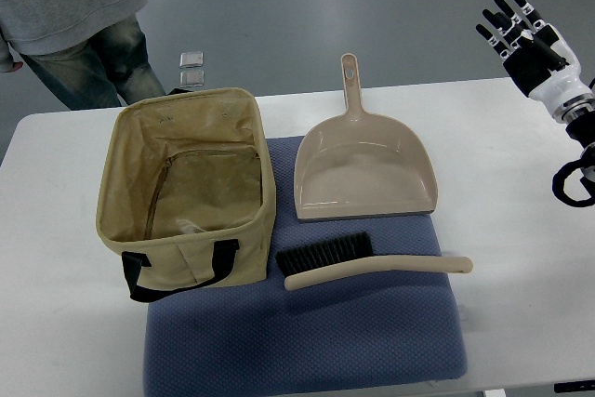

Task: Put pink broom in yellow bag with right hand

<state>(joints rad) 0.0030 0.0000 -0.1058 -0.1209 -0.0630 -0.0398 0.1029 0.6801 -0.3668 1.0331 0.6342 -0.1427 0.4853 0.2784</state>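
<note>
Fingers [507, 20] spreading wide, holding nothing — right hand [530, 44] hovering well right of the bag [186, 202]; broom [372, 262] lying just beside it.

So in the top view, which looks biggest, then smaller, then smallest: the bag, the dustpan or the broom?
1. Bag: it covers the most of the picture, though its tall rim sits nearer the camera, which helps.
2. Dustpan.
3. Broom: about as long as the dustpan, but much thinner.
</note>
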